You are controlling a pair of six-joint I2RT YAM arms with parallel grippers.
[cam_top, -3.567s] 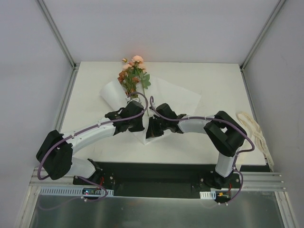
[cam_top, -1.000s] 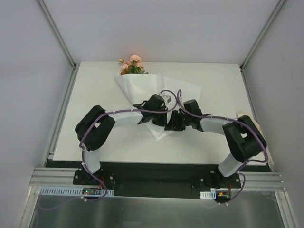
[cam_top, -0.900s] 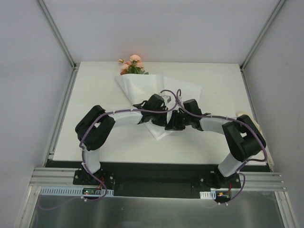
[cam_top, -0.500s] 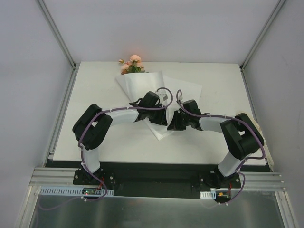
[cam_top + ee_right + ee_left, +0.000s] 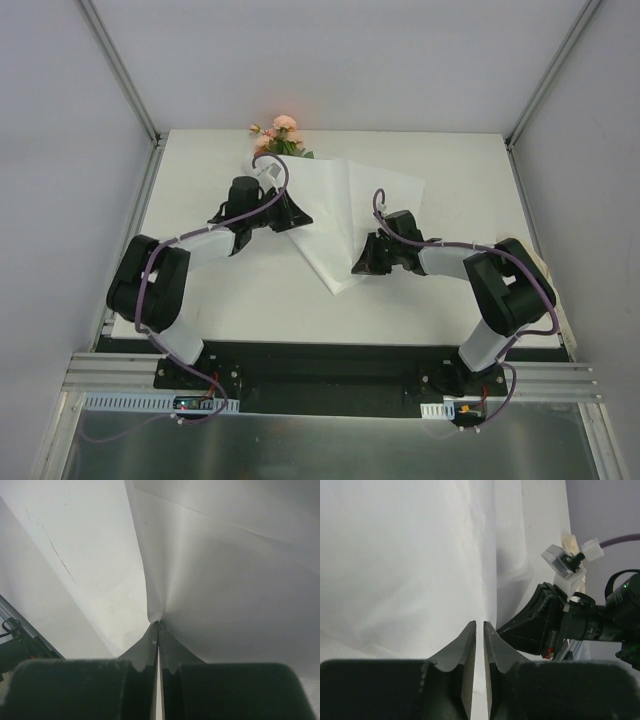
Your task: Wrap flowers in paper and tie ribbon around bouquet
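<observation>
Paper [image 5: 210,580] edge nipped in R jaws, just past L jaws.

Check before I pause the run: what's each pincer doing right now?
Left pincer: slightly open, holding nothing visible.
Right pincer: closed on the paper.

White-and-black arms [image 5: 200,245], purple cables [image 5: 287,175]

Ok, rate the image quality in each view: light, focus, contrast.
Top external: even, soft light with only faint shadows; the paper barely separates from the white table. Left wrist: the paper is nearly washed out, the left gripper dark and soft. Right wrist: gentle shading in the fold, the right gripper blurred.
</observation>
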